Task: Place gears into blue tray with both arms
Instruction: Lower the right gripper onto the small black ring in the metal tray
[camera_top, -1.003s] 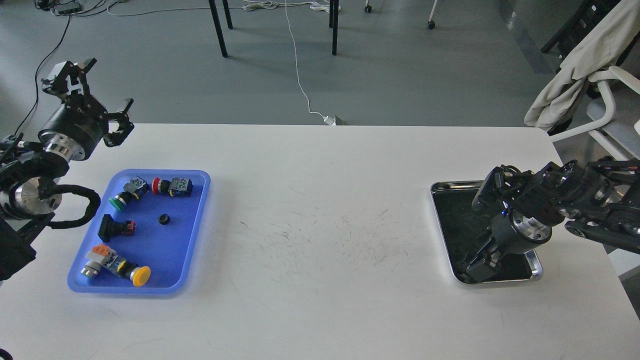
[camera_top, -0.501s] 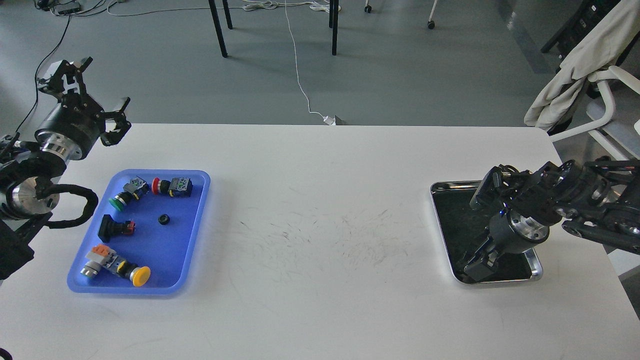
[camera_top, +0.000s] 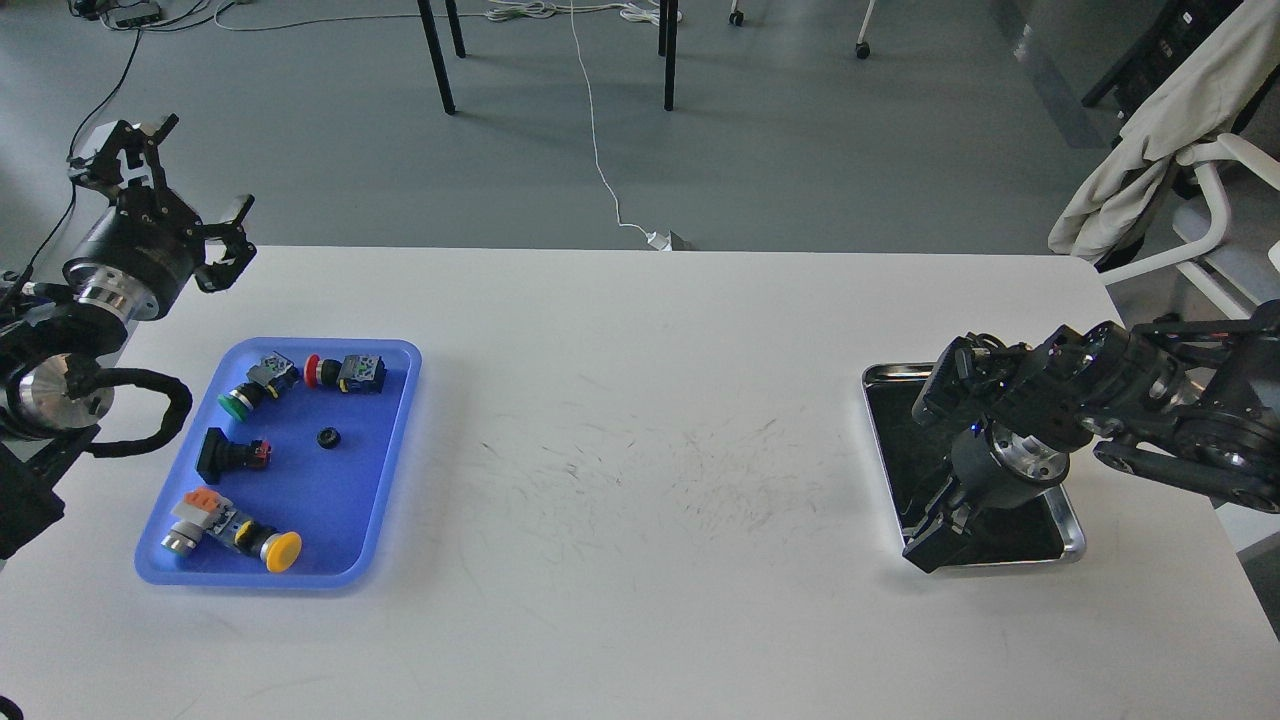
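The blue tray (camera_top: 345, 505) lies on the left of the white table. One small black gear (camera_top: 327, 437) rests near its middle, among push-button switches. My left gripper (camera_top: 200, 165) is raised beyond the tray's far left corner, open and empty. My right gripper (camera_top: 932, 545) points down at the front left corner of the steel tray (camera_top: 1072, 528) on the right. Its fingers are dark against the tray's dark inside, so I cannot make out their gap or anything between them. No other gear is visible.
Several switches lie in the blue tray: green-capped (camera_top: 237, 402), red-capped (camera_top: 340, 372), black (camera_top: 228, 455), yellow-capped (camera_top: 272, 548). A chair with a draped cloth (camera_top: 1150, 130) stands off the table's right side. Table legs (camera_top: 435, 55) and a white cable (camera_top: 600, 150) are on the floor beyond.
My right gripper has shifted left and slightly forward, from the steel tray's front middle to its front left corner. My left gripper has drifted a little left.
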